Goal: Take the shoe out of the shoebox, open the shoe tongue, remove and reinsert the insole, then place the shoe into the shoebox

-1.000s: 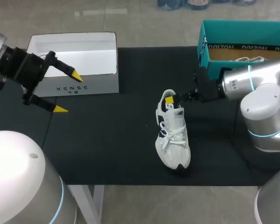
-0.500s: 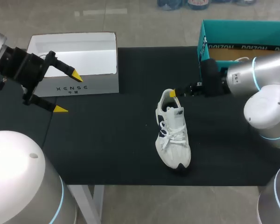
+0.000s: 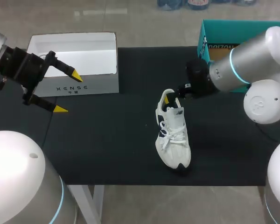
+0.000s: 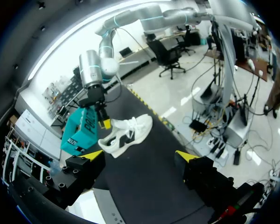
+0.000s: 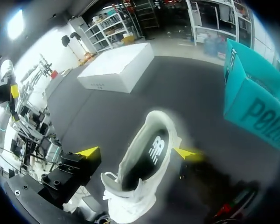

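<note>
Sneaker (image 3: pixel 173 135) — likely light, soft-sided, stiffest at the heel collar: grip there. Your right gripper (image 5: pixel 137 152) straddles that heel, jaws spread, unclamped; left gripper (image 3: pixel 67 91) hangs open, empty.

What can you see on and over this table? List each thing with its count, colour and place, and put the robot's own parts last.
shoe: 1, white with dark trim, lying near the middle of the table, outside both boxes.
white shoebox: 1, white, open, at the far left of the table.
teal shoebox: 1, teal, open, at the far right, partly hidden by the right arm.
table: 1, black top, under everything.
left gripper: 1, black with yellow tips, open and holding nothing, hovering in front of the white shoebox.
right gripper: 1, black with yellow tips, open, at the shoe's heel end with a finger on each side.
</note>
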Motion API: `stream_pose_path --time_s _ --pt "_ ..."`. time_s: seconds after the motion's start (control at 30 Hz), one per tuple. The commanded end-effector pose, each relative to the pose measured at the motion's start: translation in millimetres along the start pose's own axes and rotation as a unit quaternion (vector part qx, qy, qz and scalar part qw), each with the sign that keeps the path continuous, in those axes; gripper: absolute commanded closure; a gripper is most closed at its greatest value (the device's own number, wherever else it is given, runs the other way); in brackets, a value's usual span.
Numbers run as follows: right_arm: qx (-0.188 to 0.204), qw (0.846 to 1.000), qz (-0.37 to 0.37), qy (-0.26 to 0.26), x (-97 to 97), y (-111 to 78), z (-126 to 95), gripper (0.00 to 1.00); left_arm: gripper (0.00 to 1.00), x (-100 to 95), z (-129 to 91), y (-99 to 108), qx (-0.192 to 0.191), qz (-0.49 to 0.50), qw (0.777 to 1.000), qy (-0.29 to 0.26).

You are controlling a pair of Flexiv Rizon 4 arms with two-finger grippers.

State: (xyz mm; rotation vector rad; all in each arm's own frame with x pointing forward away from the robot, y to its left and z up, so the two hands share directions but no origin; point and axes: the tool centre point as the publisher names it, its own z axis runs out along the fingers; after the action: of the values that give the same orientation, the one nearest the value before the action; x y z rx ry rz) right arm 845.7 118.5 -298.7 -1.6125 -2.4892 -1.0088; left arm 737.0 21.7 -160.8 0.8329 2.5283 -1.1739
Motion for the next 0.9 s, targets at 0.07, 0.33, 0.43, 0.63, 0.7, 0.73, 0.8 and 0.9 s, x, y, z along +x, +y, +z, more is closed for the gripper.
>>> stream_pose_path --time_s 0.07,0.33,0.43,0.63,0.7,0.73,0.8,0.9 --pt "0.020 0.983 0.001 -0.184 4.4 4.6 -1.1 0.00 0.00 -0.4 -0.6 0.0 -0.001 0.000 1.000 0.002" --pt "0.036 0.982 0.057 -0.178 -2.1 16.2 1.0 1.00 0.00 -0.4 -0.6 0.0 -0.001 0.000 1.000 0.002" --pt "0.047 0.979 0.077 -0.181 -4.6 19.3 4.9 1.00 0.00 -0.4 -0.6 0.0 -0.001 0.000 1.000 0.002" --pt "0.047 0.979 0.077 -0.181 -4.6 19.3 4.9 1.00 0.00 -0.4 -0.6 0.0 -0.001 0.000 1.000 0.002" --pt "0.092 0.969 0.089 -0.213 -0.9 5.7 31.0 1.00 0.00 -0.4 -0.6 0.0 -0.001 0.000 1.000 0.002" --pt "0.096 0.968 0.092 -0.214 -0.9 3.7 33.3 1.00 0.00 -0.4 -0.6 0.0 -0.001 0.000 1.000 0.002" --pt "0.102 0.967 0.098 -0.213 -0.7 -1.7 39.6 1.00 0.00 -0.4 -0.6 0.0 -0.001 0.000 1.000 0.002" --pt "0.108 0.966 0.102 -0.214 -1.0 -9.3 48.1 1.00 0.00 -0.4 -0.6 0.0 -0.001 0.000 1.000 0.002"
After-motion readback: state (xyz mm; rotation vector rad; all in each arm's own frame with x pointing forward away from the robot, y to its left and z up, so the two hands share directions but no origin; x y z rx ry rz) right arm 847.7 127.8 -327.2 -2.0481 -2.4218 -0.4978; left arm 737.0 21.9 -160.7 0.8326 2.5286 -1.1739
